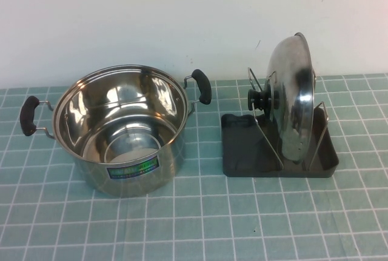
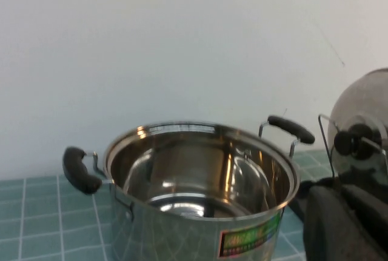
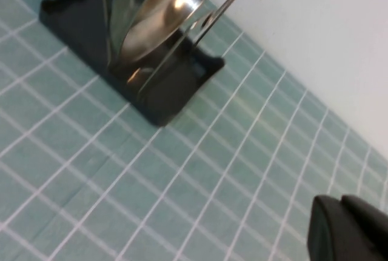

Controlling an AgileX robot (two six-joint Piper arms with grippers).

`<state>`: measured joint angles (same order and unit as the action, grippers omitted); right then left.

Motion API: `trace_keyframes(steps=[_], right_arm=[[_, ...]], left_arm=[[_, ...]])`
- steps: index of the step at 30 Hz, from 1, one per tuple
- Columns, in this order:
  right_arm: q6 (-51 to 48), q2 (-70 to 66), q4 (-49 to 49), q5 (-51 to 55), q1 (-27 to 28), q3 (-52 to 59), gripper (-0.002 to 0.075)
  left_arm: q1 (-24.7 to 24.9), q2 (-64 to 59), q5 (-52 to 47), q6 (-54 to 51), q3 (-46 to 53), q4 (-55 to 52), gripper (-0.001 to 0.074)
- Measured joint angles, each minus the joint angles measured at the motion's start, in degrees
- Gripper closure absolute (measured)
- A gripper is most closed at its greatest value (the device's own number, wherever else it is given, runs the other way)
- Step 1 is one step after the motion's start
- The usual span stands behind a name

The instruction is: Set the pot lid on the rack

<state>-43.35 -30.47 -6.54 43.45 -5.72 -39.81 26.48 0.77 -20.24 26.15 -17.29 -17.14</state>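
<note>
open steel pot (image 1: pixel 121 131) at left on the green tiled mat (image 1: pixel 194 224), rack (image 1: pixel 242 152) to its right with pot lid (image 1: pixel 294 100) upright between the wires, left gripper in view at the left wrist picture's lower right with fingers pressed together, right gripper (image 3: pixel 348 227) closed empty, well clear of rack

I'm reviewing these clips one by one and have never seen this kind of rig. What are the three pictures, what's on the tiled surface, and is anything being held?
This is a two-armed table robot. One picture looks down from a raised camera; the other two come from cameras on each wrist. On the green tiled table stands an open steel pot. To its right, the pot lid stands on edge between the wire dividers of the dark rack, knob toward the pot. Neither arm shows in the raised view. The dark shape at the right wrist picture's corner is the right claw, shut and empty, away from the rack. The left claw is at the left wrist picture's lower right corner, shut, holding nothing visible.
</note>
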Motion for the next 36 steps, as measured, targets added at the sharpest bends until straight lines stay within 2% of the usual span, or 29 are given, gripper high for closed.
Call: trace_keyframes(steps=[5, 10, 29, 33, 36], right_arm=[[0.1, 12.7, -1.3, -2.5, 0.0, 14.1, 0.0719], [0.1, 20.1, -1.5, -3.0, 0.0, 19.7, 0.0720], [0.1, 22.2, -1.9, -4.3, 0.0, 20.6, 0.0726], [0.1, 22.2, -1.9, -4.3, 0.0, 20.7, 0.0726], [0.1, 22.2, -1.9, -4.3, 0.0, 20.7, 0.0726]], left_arm=[[0.0, 0.0, 5.2, 0.0, 8.0, 0.1, 0.0736], [0.0, 0.0, 8.1, 0.0, 10.0, -0.3, 0.0736], [-0.1, 0.1, 9.5, 0.0, 10.5, -0.5, 0.0736], [-3.3, 0.1, 7.3, -0.1, 11.1, 0.7, 0.0736], [-8.9, 0.1, 6.4, -3.4, 13.1, 6.4, 0.0736]])
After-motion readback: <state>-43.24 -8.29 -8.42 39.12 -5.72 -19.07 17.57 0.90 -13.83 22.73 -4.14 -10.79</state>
